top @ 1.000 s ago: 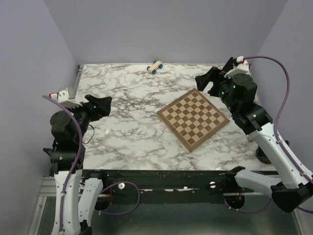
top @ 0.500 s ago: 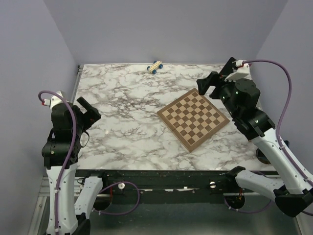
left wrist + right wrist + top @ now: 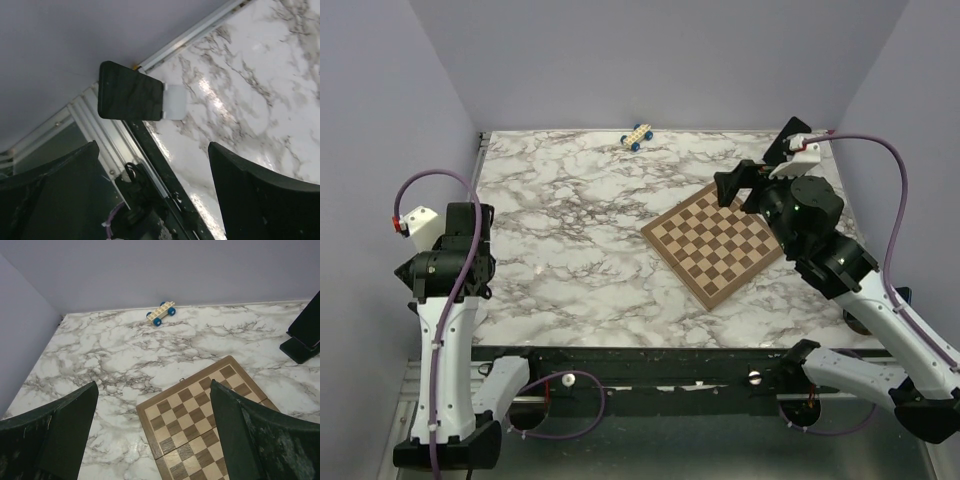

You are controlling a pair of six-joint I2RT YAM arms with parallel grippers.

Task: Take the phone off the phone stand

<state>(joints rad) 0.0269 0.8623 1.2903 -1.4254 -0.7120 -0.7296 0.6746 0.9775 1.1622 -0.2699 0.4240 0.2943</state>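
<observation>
Left wrist view: on the table (image 3: 100,355), near its corner, the white phone stand sits near the frame's centre, the phone apparently leaning on it. We judge the phone stiff, slick and light: pinch its 2 long edges. Our left gripper (image 3: 152,147) and right gripper (image 3: 152,390) gape, empty.

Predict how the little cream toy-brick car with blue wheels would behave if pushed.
The little cream toy-brick car with blue wheels would probably roll along its length. Being small and apparently plastic, it is likely light and stiff.

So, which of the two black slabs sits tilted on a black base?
The slab at the right wrist view's right edge; the other slab, in the left wrist view, is the phone on its white stand.
</observation>
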